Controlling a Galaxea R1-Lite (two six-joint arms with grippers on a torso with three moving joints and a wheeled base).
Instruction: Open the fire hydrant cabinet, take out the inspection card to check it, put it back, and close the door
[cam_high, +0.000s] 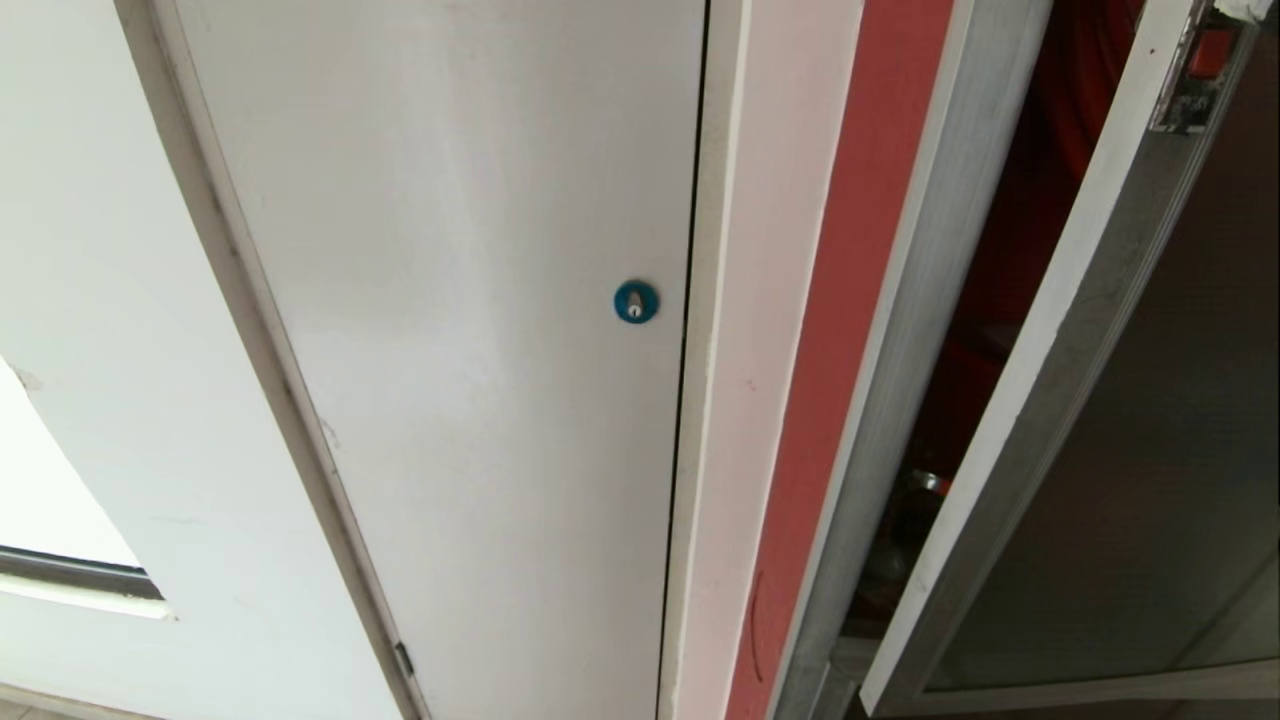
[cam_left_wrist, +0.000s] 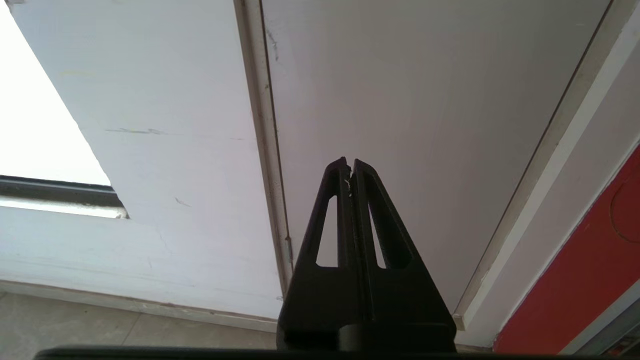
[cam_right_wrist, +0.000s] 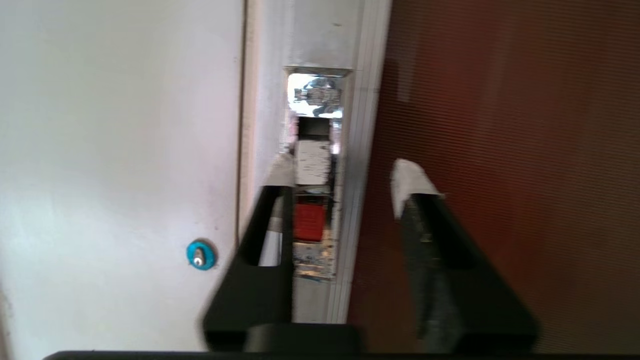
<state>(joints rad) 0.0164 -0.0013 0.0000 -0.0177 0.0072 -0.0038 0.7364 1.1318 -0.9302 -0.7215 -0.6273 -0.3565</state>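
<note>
The door (cam_high: 1130, 420), a dark tinted glass panel in a silver frame, stands swung partly out from the fire hydrant cabinet (cam_high: 900, 330) at the right of the head view, leaving a gap through which the red-lined inside shows. Its small red latch (cam_right_wrist: 309, 222) sits in a cut-out of the frame's edge strip.

The right gripper (cam_right_wrist: 340, 180) hangs just in front of that latch. Its jaws stand parted at a middling width and hold nothing: one white-tipped finger lies over the frame strip beside the latch, the other over the dark glass, so the door's edge falls between them. Whether either tip touches the metal cannot be told.

The risks, as I judge them: with nothing gripped, the door is free to swing back toward shut, or wider. A reach into the cabinet for the inspection card, which is not in view, could catch the frame edge if the gap is too narrow. A jaw tip pressed on the glass could slide rather than pull.

The left gripper (cam_left_wrist: 350, 167) is parked with jaws closed on nothing, pointed at the plain white door (cam_high: 450, 300) with the round blue lock (cam_high: 636, 301), left of the cabinet.
</note>
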